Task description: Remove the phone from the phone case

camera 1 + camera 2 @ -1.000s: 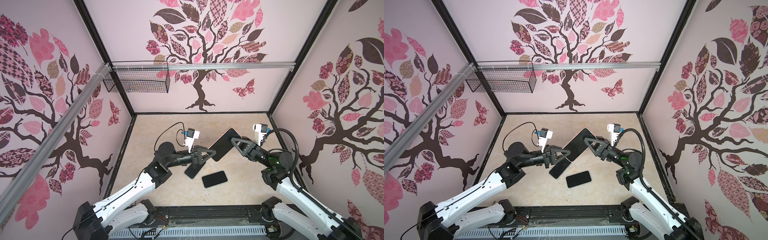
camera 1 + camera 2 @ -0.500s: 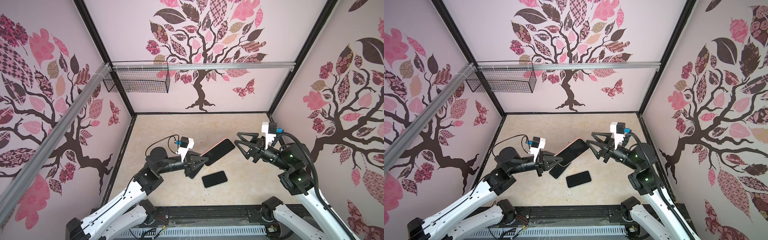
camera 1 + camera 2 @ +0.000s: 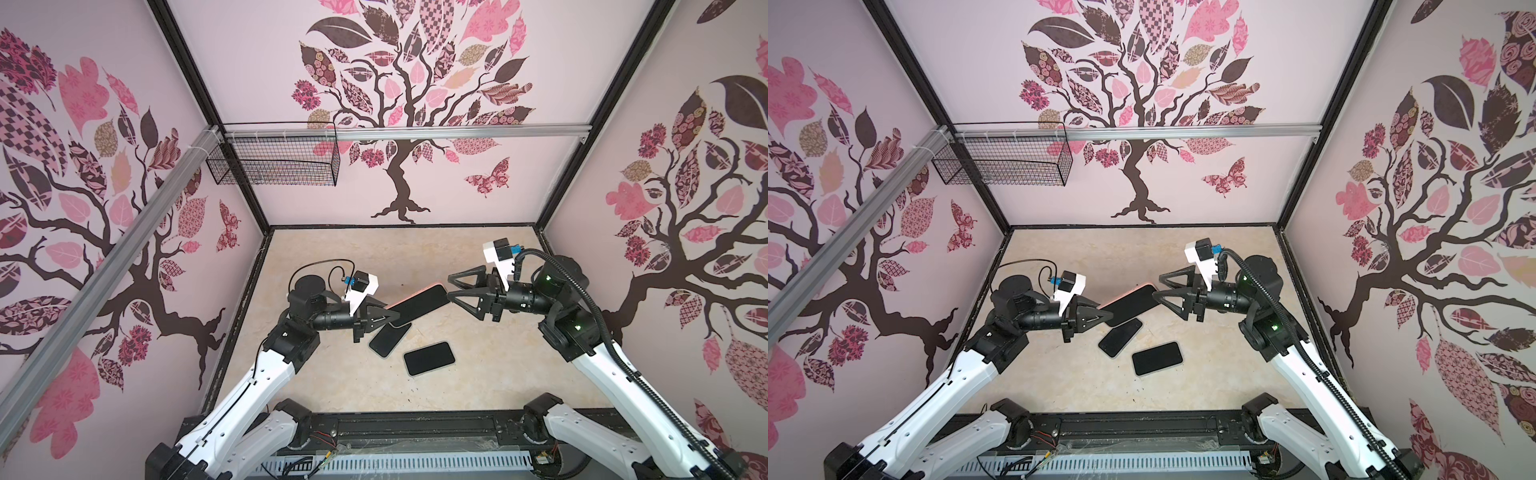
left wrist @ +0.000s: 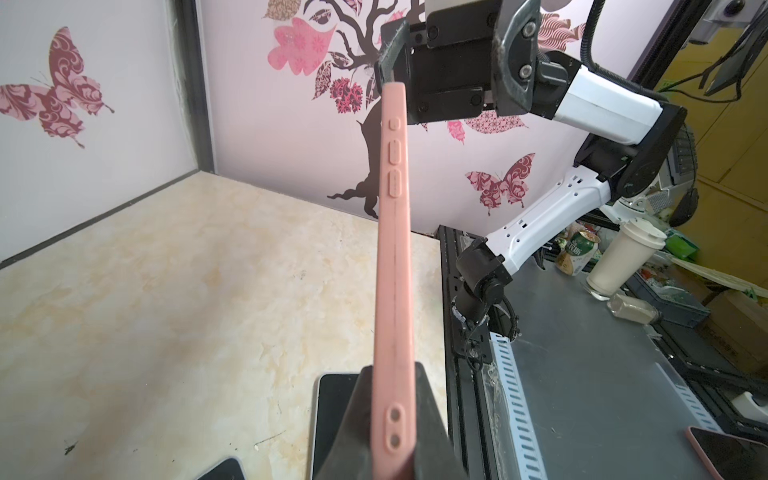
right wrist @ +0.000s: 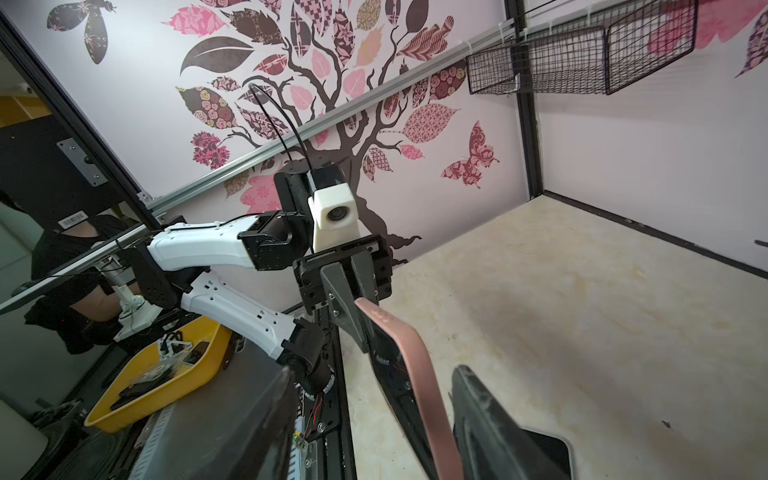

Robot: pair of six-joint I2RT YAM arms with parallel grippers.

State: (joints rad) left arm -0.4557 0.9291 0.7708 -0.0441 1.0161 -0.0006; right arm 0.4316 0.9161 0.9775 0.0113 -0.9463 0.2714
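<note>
Okay, so in both top views the pink phone case [image 3: 422, 304] is up off the table [image 3: 332, 257], a bit below the middle of the frame, running diagonally from lower left to upper right. The left gripper [image 3: 390, 318] is clamped tight on its lower left end. In the left wrist view the case's pink edge, buttons and all, runs up the centre of the frame, with the dark fingers [image 4: 432, 432] pinching it at the bottom.

The right gripper [image 3: 449, 286] comes in from the right side with its jaws spread wide. The upper right end of the case sits just between the tips, and the right wrist view shows a clear gap on one side, so no squeeze there. The case's face looks dark, and honestly I can't tell whether that's the phone's screen.

Two more phones lie flat on the table at lower centre. The loose phone [image 3: 388, 340] is partly under the held case, and the other loose phone [image 3: 429, 358] is just to its lower right.
</note>
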